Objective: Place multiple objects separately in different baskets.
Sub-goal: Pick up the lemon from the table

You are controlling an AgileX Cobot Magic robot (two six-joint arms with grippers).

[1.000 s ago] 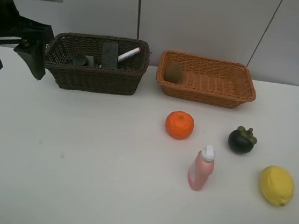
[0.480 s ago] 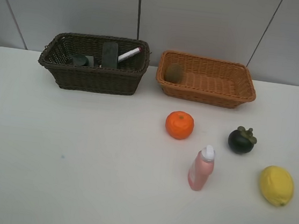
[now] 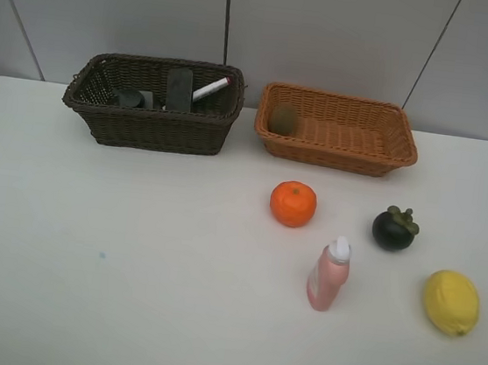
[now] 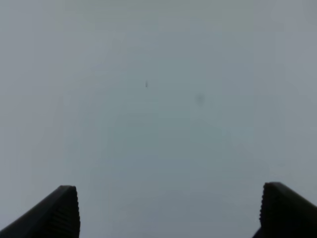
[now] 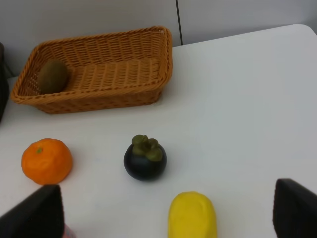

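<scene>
The dark brown basket [image 3: 149,128] holds a dark green pump bottle [image 3: 132,97], a black eraser [image 3: 179,88] and a white-pink marker [image 3: 211,88]. A kiwi [image 3: 284,118] lies in the light orange-tan basket [image 3: 335,153]. On the table lie an orange [image 3: 293,203], a mangosteen [image 3: 394,229], a pink bottle [image 3: 329,274] standing upright, and a lemon [image 3: 451,302]. Neither arm shows in the high view. My right gripper [image 5: 164,207] is open above the lemon [image 5: 192,215], near the mangosteen [image 5: 145,159]. My left gripper [image 4: 168,210] is open over a bare grey surface.
The white table [image 3: 129,266] ends at a grey panelled wall [image 3: 331,34] just behind the baskets. In the right wrist view the tan basket [image 5: 99,94] lies beyond the orange [image 5: 46,160].
One second ago the left arm stood at the far left beside the dark basket; it has since withdrawn out of the high view. The objects have not moved.
</scene>
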